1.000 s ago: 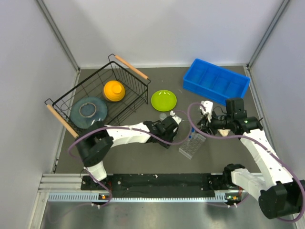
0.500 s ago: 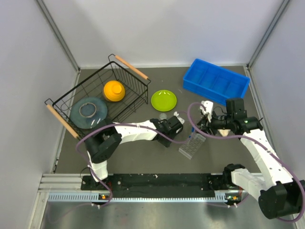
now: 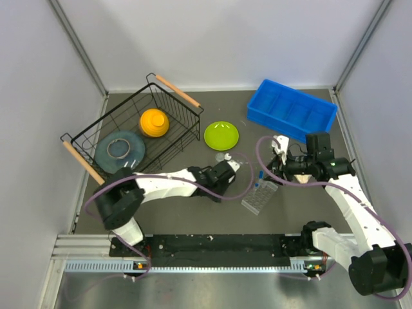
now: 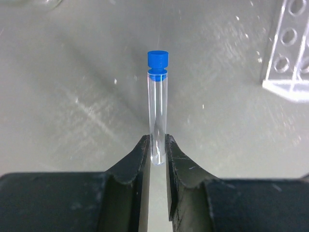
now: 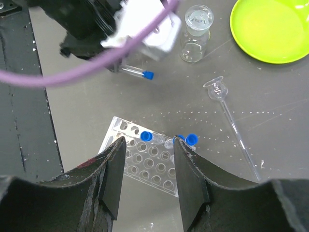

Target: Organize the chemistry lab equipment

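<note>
Tube (image 4: 157, 108): a slender clear cylinder with a round bottom and a blue ribbed cap. Its bottom end sits between the left fingers, and the capped end juts out free above the surface.
Left gripper (image 4: 157, 145): black, matte, angular fingers (image 4: 137, 159), closed narrowly on the tube's lower end.
Right gripper (image 5: 148, 142): broad black fingers (image 5: 113, 179) standing moderately apart with nothing between them, poised over the rack.
Rack (image 5: 145, 164): a clear plastic rectangular block with a grid of round holes. It lies flat on the surface, near the held tube but apart from it.
Racked tubes (image 5: 146, 136): three blue caps show along the rack's far row. I cannot tell whether all of them sit upright.
Flask (image 5: 195, 31): small, clear glass with a wide neck, standing on the surface between the left gripper and the plate.
Funnel (image 5: 219, 89): thin clear glass with a small cup and a long straight stem, lying flat beside the rack.
Plate (image 3: 221, 135): a lime-green glossy round dish, beyond the flask.
Surface (image 3: 193, 212): dark grey and matte, flecked with pale scuffs.
Bin (image 3: 293, 109): blue plastic, divided into compartments, at the far right.
Basket (image 3: 170, 138): black wire with wooden handles, at the far left. It holds an orange dome (image 3: 154, 122) and a grey-blue dish (image 3: 120, 149).
Cable (image 5: 96, 67): purple sheath, crossing the right wrist view in front of the left gripper.
</note>
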